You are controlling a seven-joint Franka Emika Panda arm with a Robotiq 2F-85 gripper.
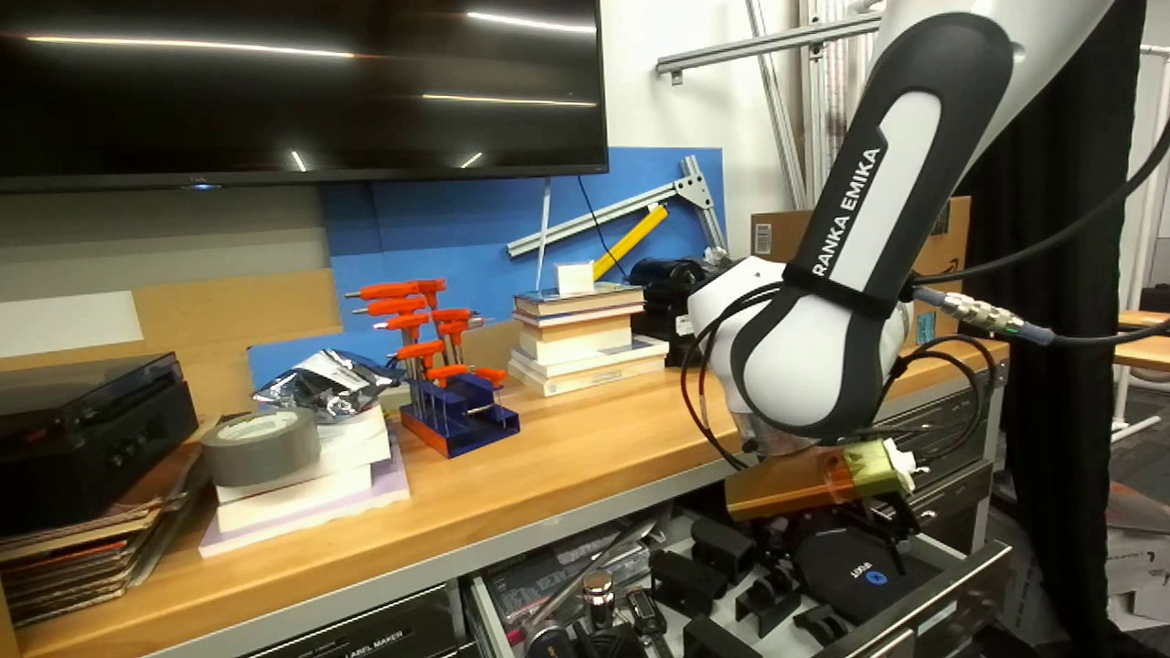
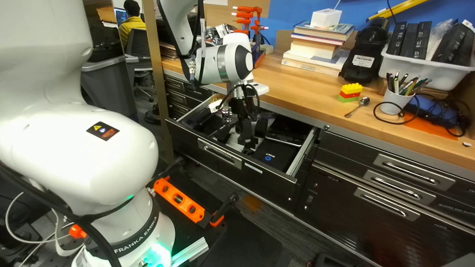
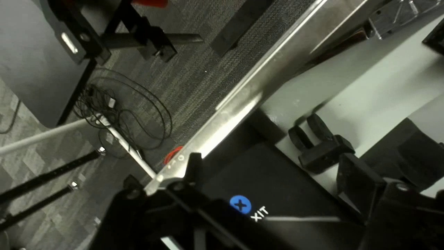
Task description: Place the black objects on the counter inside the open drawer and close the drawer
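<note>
The placing looks done, or close to it, while the closing is yet to come. At the centre of the frame in an exterior view, the wide, shallow dark-grey metal drawer with a silver bar handle point(image 2: 274, 181) stands pulled out. Several small, blocky matte-black pieces point(image 1: 690, 583) lie inside it, at the bottom of the frame in an exterior view, near a flat black case with a round blue logo point(image 3: 295, 184). Which of them the task means I cannot tell.

No such piece shows on the visible stretches of the long light-brown wooden counter point(image 1: 585, 448), though the white-and-black robot arm point(image 1: 850, 265) hides part of it. A tiny dark scrap point(image 2: 467, 144) at the far right of the frame is too small to identify; the larger black device with a white label point(image 2: 362, 65), upper right, is probably not meant.

In the wrist view, the black two-fingered gripper point(image 3: 272, 170) has its fingers spread well apart, with nothing pinched between them. It hangs over the drawer; whether its tips touch anything is unclear. What remains, I judge, is lifting clear and pushing the drawer shut.
</note>
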